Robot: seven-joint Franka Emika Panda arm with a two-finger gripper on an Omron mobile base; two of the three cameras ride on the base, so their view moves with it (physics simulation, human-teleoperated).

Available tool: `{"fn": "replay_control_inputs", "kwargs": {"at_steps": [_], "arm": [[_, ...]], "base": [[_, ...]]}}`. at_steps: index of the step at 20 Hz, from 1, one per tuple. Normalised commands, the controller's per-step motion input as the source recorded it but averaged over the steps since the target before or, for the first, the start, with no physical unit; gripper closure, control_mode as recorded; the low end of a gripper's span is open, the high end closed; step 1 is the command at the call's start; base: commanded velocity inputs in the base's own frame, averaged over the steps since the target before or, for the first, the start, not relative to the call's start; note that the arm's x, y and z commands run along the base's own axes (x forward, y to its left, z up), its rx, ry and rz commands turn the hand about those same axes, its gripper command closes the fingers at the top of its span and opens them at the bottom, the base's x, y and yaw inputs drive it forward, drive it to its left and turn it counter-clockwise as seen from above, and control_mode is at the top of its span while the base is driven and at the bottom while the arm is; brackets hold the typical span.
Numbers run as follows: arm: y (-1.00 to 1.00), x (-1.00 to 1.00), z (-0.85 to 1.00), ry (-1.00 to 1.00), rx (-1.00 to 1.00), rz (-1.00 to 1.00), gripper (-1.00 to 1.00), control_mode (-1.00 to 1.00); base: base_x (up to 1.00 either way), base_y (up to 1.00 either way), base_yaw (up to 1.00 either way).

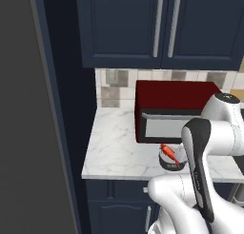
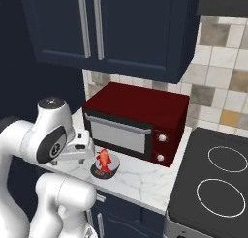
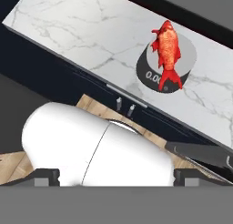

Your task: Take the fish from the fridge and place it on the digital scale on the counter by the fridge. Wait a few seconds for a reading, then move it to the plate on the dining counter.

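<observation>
On the digital scale (image 3: 166, 66) lies the fish (image 3: 167, 52) — near the counter's (image 1: 119, 142) front edge, before the red microwave (image 2: 138, 121) — my claw (image 3: 116, 178) open, holding nothing.

Fish (image 2: 103, 160) on digital scale (image 2: 104, 170), counter (image 2: 145, 180), fingers perhaps open

We see the microwave (image 1: 174, 112) from its front-left in the left base view, from its front-right in the right. Our hand view looks down, closer, at the counter (image 3: 91, 32) before it.
</observation>
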Motion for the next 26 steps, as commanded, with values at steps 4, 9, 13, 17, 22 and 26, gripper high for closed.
{"fn": "replay_control_inputs", "kwargs": {"at_steps": [4,9,13,17,22,26], "arm": [[0.00,0.00,0.04,0.00,0.00,0.00,-1.00,-1.00],[0.00,0.00,0.00,0.00,0.00,0.00,-1.00,-1.00],[0.00,0.00,0.00,0.00,0.00,0.00,-1.00,-1.00],[0.00,0.00,0.00,0.00,0.00,0.00,-1.00,-1.00],[0.00,0.00,0.00,0.00,0.00,0.00,-1.00,-1.00],[0.00,0.00,0.00,0.00,0.00,0.00,-1.00,-1.00]], "base": [[0.00,0.00,0.00],[0.00,0.00,0.00],[0.00,0.00,0.00],[0.00,0.00,0.00],[0.00,0.00,0.00],[0.00,0.00,0.00]]}}
